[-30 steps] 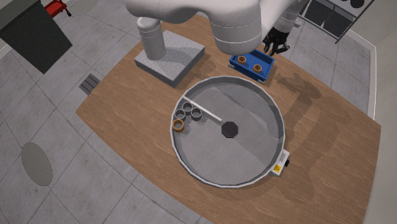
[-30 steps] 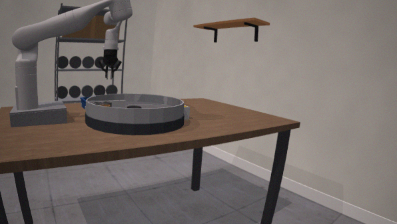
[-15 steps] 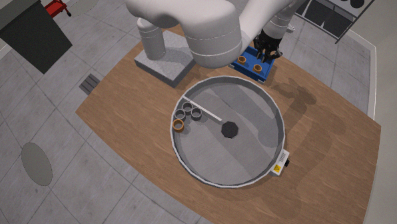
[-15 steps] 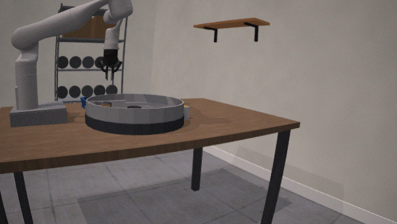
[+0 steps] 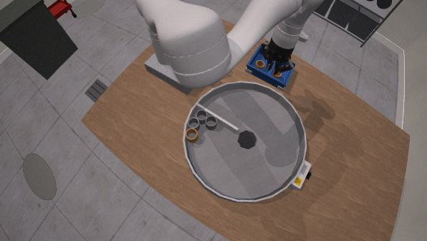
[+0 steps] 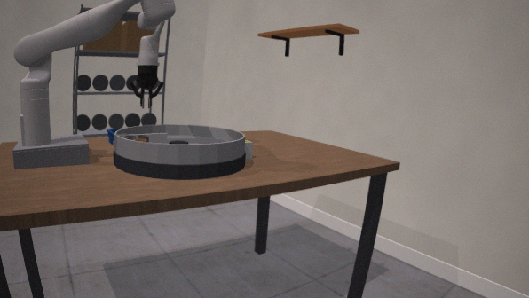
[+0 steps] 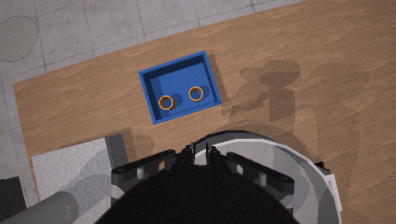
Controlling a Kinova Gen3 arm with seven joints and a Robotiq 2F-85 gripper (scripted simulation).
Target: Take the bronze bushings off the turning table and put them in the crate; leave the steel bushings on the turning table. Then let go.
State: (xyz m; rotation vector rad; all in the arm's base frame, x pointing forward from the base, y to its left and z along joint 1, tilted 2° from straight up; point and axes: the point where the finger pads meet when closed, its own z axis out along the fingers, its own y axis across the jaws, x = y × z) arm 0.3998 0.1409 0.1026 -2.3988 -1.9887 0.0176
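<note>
While hand (image 6: 146, 105) hangs slightly open, empty, two bronze bushings (image 7: 166, 102) lie below in crate (image 7: 148, 87).

A wooden table (image 6: 284, 166) with dark metal legs (image 6: 367, 231) stands on a floor of large grey tiles (image 6: 186, 248), near a plain pale wall (image 6: 422, 111) edged by a white skirting board (image 6: 399, 250). High on that wall hangs a small wooden shelf (image 6: 306, 31) on two black brackets. Behind the table, a metal shelf rack (image 6: 75, 89) holds rows of dark round discs and a brown box on top. From above, a dark cabinet (image 5: 36, 39), a red cart (image 5: 59, 8) and a floor grate (image 5: 97, 90) show.
</note>
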